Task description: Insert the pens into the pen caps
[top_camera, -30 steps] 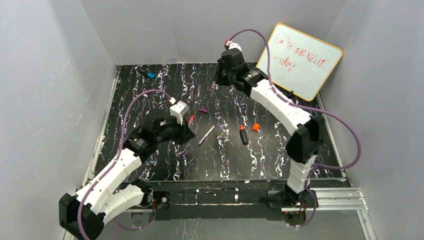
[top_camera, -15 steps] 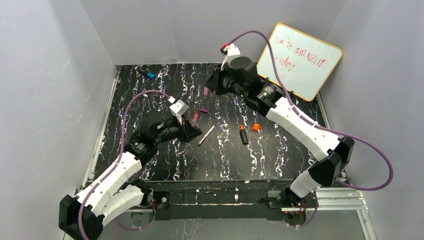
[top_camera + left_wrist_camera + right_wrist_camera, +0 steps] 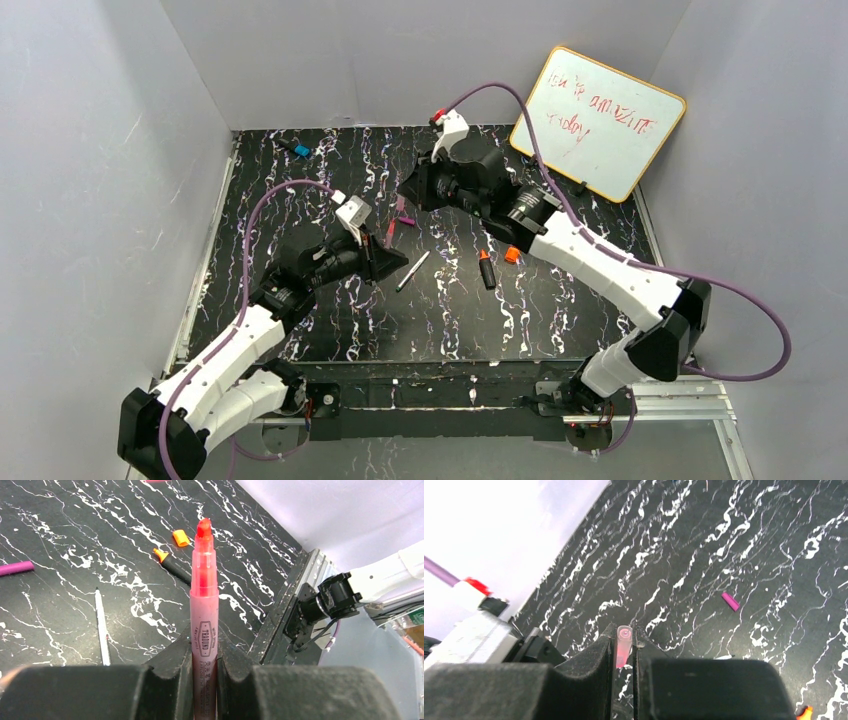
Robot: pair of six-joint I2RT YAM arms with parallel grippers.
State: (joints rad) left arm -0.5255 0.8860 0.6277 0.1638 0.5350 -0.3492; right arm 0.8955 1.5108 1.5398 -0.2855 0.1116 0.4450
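At the far-left back of the black marbled table [image 3: 520, 320] lies a small black piece with a blue end [image 3: 297, 149], well apart from everything else. The left gripper [image 3: 204, 649] is clamped tight on the lower barrel of the pink pen [image 3: 205, 595]. The pen sticks straight out past its fingers, red tip foremost and uncapped.

Just right of that gripper the white pen [image 3: 412, 271] lies loose and slanted on the table. Beyond the pink pen's tip a magenta cap [image 3: 406, 220] lies flat, touched by neither arm.

Just behind it is the right gripper [image 3: 624, 631], its jaws nearly together and pinching the pale pink cap [image 3: 622, 652] (the cap's open mouth faces sideways, toward the pink pen). From above, the pen's tip and that cap are near each other but apart, with the tip aimed roughly toward the cap.

Further right the black marker [image 3: 486, 271] lies with its orange-red end toward the back. The orange cap [image 3: 512, 255] sits just beside it, not touching. A whiteboard [image 3: 598, 120] leans in the far-right corner.
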